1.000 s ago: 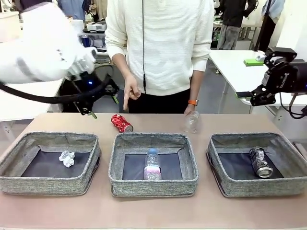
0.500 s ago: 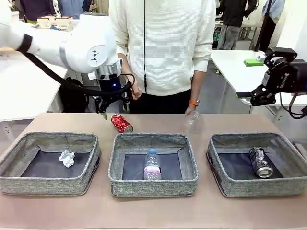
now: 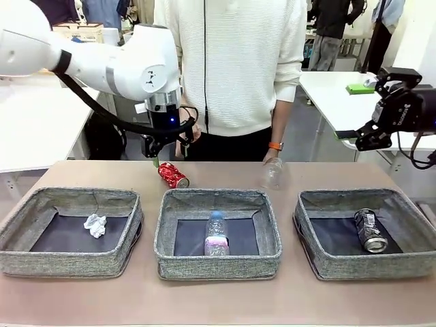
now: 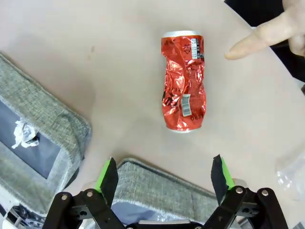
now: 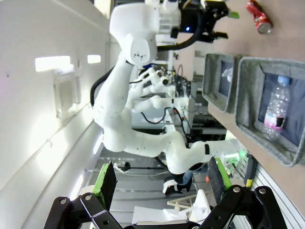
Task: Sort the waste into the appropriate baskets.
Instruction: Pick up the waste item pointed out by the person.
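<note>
Crushed red can [image 3: 173,175] lies on bare table, untouched, just behind far-left corner of middle basket [image 3: 218,267]. L gripper [image 3: 165,152] has swung in from the left within the last sec and now hangs over it, fingers spread wide, nothing held. Pick looks next. Can prob. belongs w/ crushed dark can [image 3: 370,230] in right basket [image 3: 354,267]. Room: open tabletop either side of can, but basket rim sits near, and person's pointing finger [image 4: 252,40] is near can's top end. R gripper [image 3: 361,138] is up high at right, fingers apart, empty.
</note>
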Tool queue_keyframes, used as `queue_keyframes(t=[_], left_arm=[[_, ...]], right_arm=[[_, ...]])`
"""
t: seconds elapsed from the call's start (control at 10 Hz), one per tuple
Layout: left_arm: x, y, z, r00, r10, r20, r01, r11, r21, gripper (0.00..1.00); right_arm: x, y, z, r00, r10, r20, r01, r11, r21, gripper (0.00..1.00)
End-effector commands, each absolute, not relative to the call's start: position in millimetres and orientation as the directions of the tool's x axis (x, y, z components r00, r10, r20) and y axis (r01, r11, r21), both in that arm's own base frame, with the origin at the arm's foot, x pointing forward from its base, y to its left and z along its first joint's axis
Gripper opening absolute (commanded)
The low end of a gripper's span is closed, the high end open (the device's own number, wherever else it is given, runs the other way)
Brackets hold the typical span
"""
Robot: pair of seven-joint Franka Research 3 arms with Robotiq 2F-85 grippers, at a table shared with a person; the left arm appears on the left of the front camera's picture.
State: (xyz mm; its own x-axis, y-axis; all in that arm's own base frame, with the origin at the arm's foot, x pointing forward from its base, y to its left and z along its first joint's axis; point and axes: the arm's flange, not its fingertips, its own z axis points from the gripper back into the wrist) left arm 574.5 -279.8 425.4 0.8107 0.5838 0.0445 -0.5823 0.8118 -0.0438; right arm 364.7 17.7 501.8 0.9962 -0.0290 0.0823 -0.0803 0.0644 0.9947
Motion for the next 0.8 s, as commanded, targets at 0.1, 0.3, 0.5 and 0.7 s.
queue_keyframes(t=[0.1, 0.3, 0.5, 0.7], left_arm=[[595, -278, 394, 0.772, 0.628, 0.101, -0.620, 0.778, -0.100, 1.00], [601, -269, 370, 0.762, 0.626, 0.165, -0.599, 0.779, -0.187, 1.00], [599, -263, 352, 0.760, 0.619, 0.198, -0.584, 0.784, -0.211, 1.00], [599, -260, 344, 0.765, 0.614, 0.196, -0.584, 0.789, -0.191, 1.00]], right_arm=[[365, 20, 504, 0.996, -0.030, 0.089, -0.088, 0.044, 0.995, 1.00], [365, 20, 504, 0.996, -0.030, 0.089, -0.088, 0.044, 0.995, 1.00], [365, 20, 504, 0.996, -0.030, 0.089, -0.088, 0.044, 0.995, 1.00], [365, 20, 504, 0.996, -0.030, 0.089, -0.088, 0.044, 0.995, 1.00]])
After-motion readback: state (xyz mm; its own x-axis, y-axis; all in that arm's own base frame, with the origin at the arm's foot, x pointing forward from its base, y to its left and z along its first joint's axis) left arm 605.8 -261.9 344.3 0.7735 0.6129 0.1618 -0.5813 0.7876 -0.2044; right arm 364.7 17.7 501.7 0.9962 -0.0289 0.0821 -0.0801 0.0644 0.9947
